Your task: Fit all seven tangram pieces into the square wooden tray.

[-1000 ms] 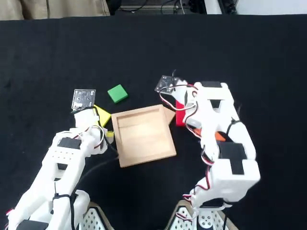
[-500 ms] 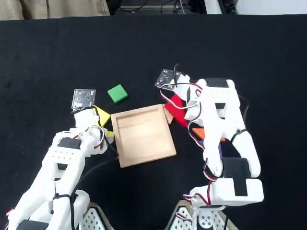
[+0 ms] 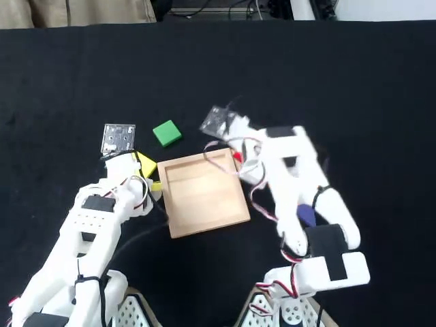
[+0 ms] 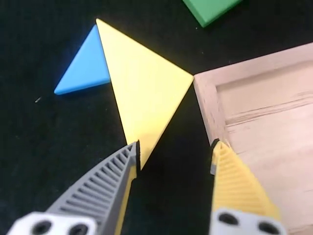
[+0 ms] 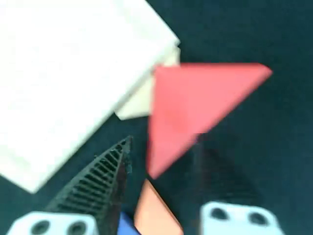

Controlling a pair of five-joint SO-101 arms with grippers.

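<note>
On the black table [image 3: 354,102], your right gripper [image 5: 164,147] releases the red triangle [image 5: 195,98] at the tray [image 3: 208,226] corner; it could snag the rim.

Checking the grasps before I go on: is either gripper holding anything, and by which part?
The right gripper seems to be releasing the red triangle. The left gripper holds nothing.

Spread jaws flank the yellow triangle [image 4: 144,88] tip; blue triangle [image 4: 83,68] seemingly touches it; tray [image 4: 210,98] beside.
</note>
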